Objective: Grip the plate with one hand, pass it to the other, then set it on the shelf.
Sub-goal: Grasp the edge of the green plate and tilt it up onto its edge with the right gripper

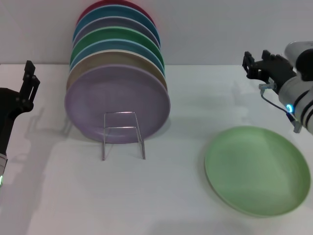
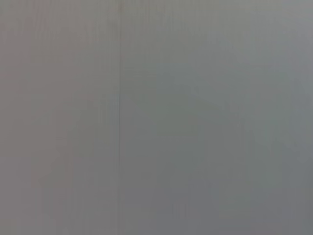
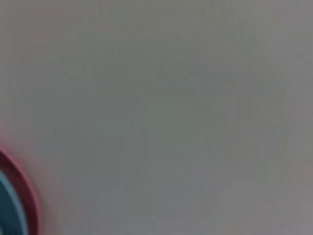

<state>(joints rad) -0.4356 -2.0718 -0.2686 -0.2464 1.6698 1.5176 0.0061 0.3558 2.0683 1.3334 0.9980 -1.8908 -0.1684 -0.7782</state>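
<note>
The pale mint plate (image 1: 257, 177) lies flat on the white bench (image 1: 161, 196), down at about four o'clock in my head view, rim up and nothing touching it.

My right fingers (image 1: 256, 64) hang in the air at about two o'clock, above the bench's far edge and well apart from the plate, which sits nearer to me than they do. They hold nothing. Whether they are spread or closed I cannot tell from this angle (the black links bunch together against the wall).

My left fingers (image 1: 29, 82) are raised at nine o'clock, at the edge of the view, far from the plate and also empty. They point up, though I cannot tell for certain how far they are parted.

The wire shelf (image 1: 122, 134) stands at about ten o'clock from the plate, near the middle of the bench. Its front loops are bare. Behind them a row of plates stands on edge, the lilac plate (image 1: 117, 104) foremost, then tan, blue, green and more blue, with a red plate (image 1: 128, 6) at the back.

My left wrist camera shows only plain grey. My right wrist camera shows grey too, with a red rim (image 3: 22, 188) curving in at one corner.
</note>
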